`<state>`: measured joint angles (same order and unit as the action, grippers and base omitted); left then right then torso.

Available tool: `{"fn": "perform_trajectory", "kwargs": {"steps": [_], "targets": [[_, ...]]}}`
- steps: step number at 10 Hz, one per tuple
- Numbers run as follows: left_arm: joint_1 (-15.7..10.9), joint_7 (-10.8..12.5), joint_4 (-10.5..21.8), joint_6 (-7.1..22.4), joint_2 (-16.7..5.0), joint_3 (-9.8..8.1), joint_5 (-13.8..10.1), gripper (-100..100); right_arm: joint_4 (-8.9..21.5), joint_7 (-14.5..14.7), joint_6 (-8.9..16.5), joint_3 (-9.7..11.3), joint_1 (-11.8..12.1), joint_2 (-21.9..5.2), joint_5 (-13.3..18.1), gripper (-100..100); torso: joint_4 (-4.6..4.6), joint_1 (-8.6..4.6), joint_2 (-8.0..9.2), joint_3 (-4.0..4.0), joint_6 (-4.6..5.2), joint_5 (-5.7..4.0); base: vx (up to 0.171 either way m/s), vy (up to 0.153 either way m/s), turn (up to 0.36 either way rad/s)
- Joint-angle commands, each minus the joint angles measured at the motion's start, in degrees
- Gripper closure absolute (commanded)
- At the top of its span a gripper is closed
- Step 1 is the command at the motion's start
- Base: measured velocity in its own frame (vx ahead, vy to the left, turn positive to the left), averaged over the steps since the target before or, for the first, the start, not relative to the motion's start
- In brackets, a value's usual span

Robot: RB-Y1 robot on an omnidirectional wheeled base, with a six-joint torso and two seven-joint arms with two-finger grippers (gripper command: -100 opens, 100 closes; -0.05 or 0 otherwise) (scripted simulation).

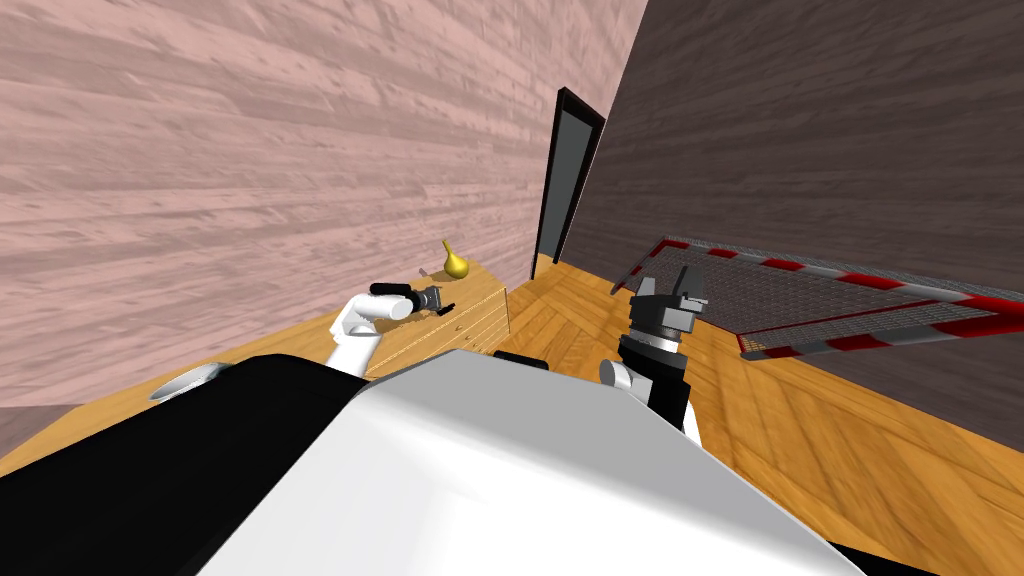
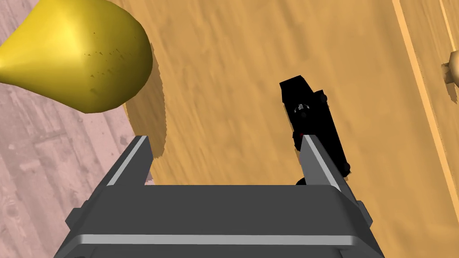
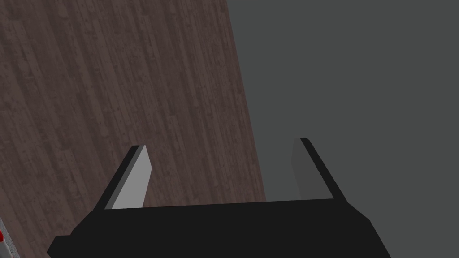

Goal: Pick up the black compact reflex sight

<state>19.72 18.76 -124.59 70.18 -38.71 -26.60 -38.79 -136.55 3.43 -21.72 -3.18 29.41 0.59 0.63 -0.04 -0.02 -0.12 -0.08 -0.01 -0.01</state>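
left fingers (image 2: 134, 159) spread, aimed down at dresser (image 2: 233, 89); one overlaps black sight (image 2: 309, 107)

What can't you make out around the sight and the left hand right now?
1. Left wrist view: the sight's near end is hidden behind one finger of the open left hand. I cannot tell whether they touch.
2. Head view: the sight is too small and blends into the dark hand.
3. Left wrist view: the yellow gourd and a knob are cut off by the picture's edges.
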Motion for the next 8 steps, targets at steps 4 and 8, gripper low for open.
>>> {"fn": "perform_trajectory", "kwargs": {"steps": [4,8], "targets": [[-0.5,3.0,2.7,7.0,-1.2,-1.44,-2.5,-100,0.0,0.0,0.0,0.0,0.0,0.0,0.0,0,0.0,0.01,0.01,0.0,0.0,0.01,0.048,-0.014,0.005],[-0.9,4.4,4.2,12.2,-1.8,-2.06,-3.6,-100,0.0,0.0,0.0,0.0,0.0,0.0,0.0,0,-0.02,-0.03,-0.08,-0.05,0.0,0.0,0.052,-0.016,0.008]]}}
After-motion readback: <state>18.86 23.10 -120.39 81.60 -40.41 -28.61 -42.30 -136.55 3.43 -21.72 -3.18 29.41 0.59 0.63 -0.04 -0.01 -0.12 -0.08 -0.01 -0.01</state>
